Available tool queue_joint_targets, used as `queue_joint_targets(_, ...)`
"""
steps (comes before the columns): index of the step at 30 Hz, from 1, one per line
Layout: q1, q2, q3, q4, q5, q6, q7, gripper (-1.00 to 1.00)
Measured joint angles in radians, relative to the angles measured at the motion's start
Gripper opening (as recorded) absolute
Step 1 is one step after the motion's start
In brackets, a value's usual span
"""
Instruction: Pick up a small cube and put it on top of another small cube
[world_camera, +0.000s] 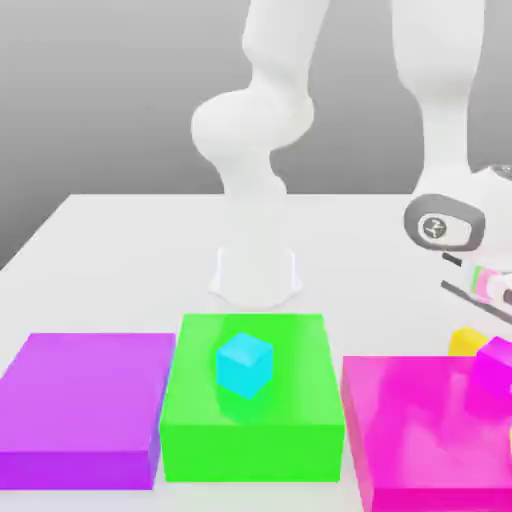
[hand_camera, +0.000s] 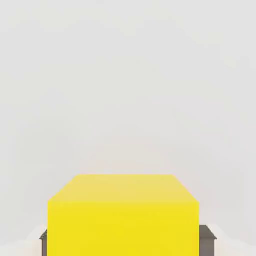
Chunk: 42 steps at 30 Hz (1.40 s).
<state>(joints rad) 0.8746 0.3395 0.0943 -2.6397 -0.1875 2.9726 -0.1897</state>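
Gripper (hand_camera: 125, 240) was closed on yellow cube (hand_camera: 124, 215); cyan cube (world_camera: 244, 364) was seated on green block (world_camera: 250, 440).

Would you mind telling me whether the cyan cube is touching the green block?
Touching. The exterior view shows the cyan cube resting directly on the top face of the green block, with no gap beneath it.

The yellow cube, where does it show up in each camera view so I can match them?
Exterior view: the yellow cube sits at the far right, behind the pink block, under the robot's hand.
Hand view: it fills the lower middle, with dark fingers at its sides.
Shared landmark: the white table.
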Motion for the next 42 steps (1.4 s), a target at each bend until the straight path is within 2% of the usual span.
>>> queue_joint_targets(2,0.0,-0.004,0.0,-0.001,0.0,-0.003,0.0,-1.0)
queue_joint_targets(7,-0.043,-0.164,0.063,-0.033,0.088,-0.129,-0.067,-1.0)
queue_joint_targets(9,-0.053,-0.192,0.063,-0.014,0.104,-0.178,-0.083,-1.0)
queue_joint_targets(12,-0.044,-0.153,0.019,0.05,0.003,-0.178,-0.092,-1.0)
queue_joint_targets(22,0.068,-0.023,-0.198,0.307,-0.472,-0.163,-0.099,-1.0)
queue_joint_targets(23,0.063,-0.019,-0.217,0.338,-0.488,-0.181,-0.103,-1.0)
queue_joint_targets(26,0.0,-0.027,-0.272,0.429,-0.448,-0.269,-0.119,-1.0)
queue_joint_targets(30,-0.093,-0.062,-0.322,0.464,-0.322,-0.357,-0.119,-1.0)
queue_joint_targets(37,-0.204,-0.159,-0.366,0.368,-0.093,-0.418,-0.096,-1.0)
queue_joint_targets(42,-0.268,-0.249,-0.404,0.285,0.024,-0.465,-0.049,-1.0)
